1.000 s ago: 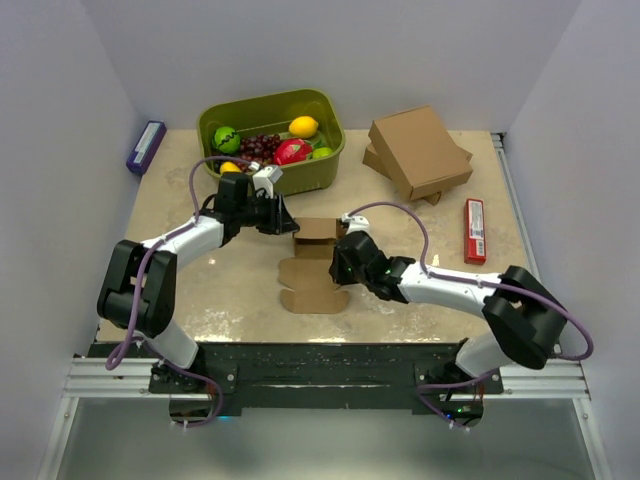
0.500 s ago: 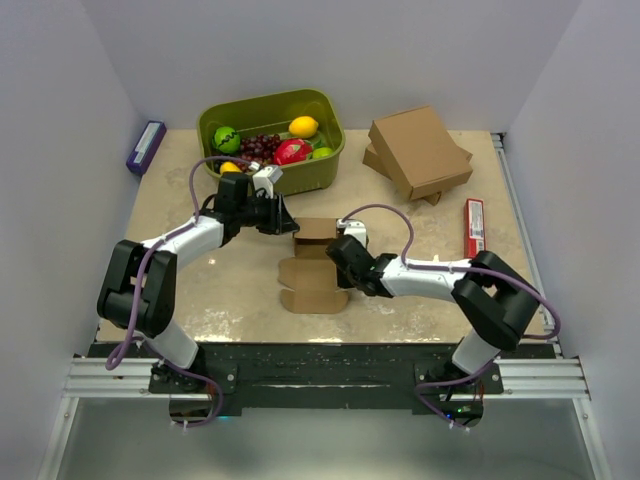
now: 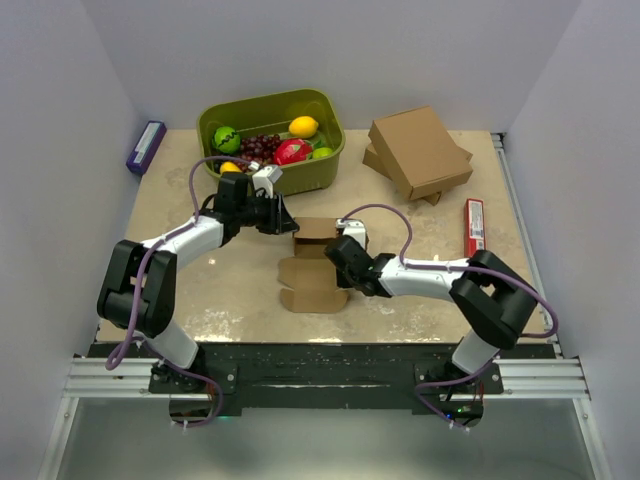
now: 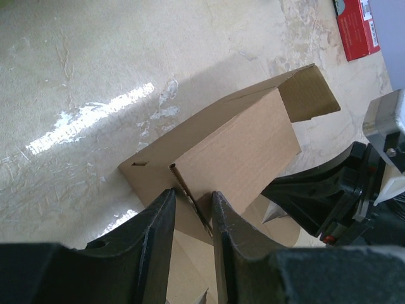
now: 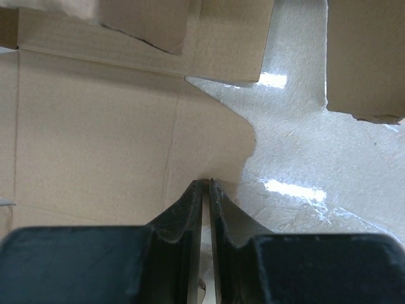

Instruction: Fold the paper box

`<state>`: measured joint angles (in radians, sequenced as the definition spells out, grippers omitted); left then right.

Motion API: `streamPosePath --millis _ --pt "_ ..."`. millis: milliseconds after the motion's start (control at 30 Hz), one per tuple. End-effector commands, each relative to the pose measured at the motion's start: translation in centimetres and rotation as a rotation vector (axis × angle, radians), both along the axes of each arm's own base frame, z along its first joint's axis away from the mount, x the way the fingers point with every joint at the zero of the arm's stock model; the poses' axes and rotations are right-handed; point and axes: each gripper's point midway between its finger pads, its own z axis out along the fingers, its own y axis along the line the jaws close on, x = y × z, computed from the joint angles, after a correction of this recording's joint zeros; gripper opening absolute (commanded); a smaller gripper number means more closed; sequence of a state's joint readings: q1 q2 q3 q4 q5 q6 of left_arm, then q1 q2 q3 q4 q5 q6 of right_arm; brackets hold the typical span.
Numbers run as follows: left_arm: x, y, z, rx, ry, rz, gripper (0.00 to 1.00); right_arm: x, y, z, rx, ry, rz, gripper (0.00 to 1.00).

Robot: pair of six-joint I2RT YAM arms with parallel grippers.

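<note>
BOX: paper box (image 3: 315, 262) half-raised on table (image 3: 200, 290), between arms | LEFT: left gripper (image 4: 193, 202) clamped on upright wall (image 4: 234, 152) | RIGHT: right gripper (image 5: 205, 183) pinched together, holding nothing, tips at flat flap (image 5: 95, 139) rim | RISK: probably skidding off flap; creasing pinched wall

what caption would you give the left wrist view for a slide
Close-up: left gripper pinches a raised wall of the half-folded paper box

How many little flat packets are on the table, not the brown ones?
2. A purple packet lies at the far left edge; a red packet lies on the right, nearer than the stacked brown boxes. Others could be hidden behind the green bin.
</note>
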<state>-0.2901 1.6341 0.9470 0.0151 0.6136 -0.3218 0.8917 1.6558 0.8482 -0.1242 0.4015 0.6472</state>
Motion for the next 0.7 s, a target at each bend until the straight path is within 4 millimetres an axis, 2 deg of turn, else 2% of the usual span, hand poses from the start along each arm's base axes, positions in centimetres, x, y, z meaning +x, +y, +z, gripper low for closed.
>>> streamPosePath --millis 0,133,167,267,333,367,433,500,667 --pt "0.3 0.0 0.9 0.005 -0.033 -0.007 0.33 0.1 -0.9 2.6 0.015 -0.054 -0.008 0.17" --pt "0.3 -0.1 1.0 0.003 -0.036 -0.008 0.33 0.2 0.1 6.4 0.077 -0.112 0.063 0.32" --pt "0.3 -0.1 1.0 0.002 -0.036 -0.011 0.33 0.3 0.4 8.0 0.111 -0.140 0.076 0.41" --pt "0.3 -0.1 1.1 0.002 -0.039 -0.009 0.33 0.5 1.0 10.8 0.171 -0.185 0.098 0.52" --pt "0.3 -0.1 1.1 0.000 -0.040 -0.012 0.33 0.8 1.4 12.0 0.189 -0.194 0.107 0.52" --pt "0.3 -0.2 1.2 -0.002 -0.040 -0.012 0.33 1.2 1.4 12.0 0.187 -0.188 0.101 0.51" --pt "0.2 -0.2 1.3 -0.003 -0.043 -0.014 0.33 1.6 2.1 12.4 0.206 -0.175 0.121 0.45" --pt "0.2 -0.3 1.4 -0.004 -0.046 -0.015 0.33 2.4 2.2 11.4 0.193 -0.149 0.120 0.38" --pt "0.1 -0.3 1.6 -0.004 -0.052 -0.020 0.32 4.0 2.8 9.9 0.171 -0.106 0.139 0.32"
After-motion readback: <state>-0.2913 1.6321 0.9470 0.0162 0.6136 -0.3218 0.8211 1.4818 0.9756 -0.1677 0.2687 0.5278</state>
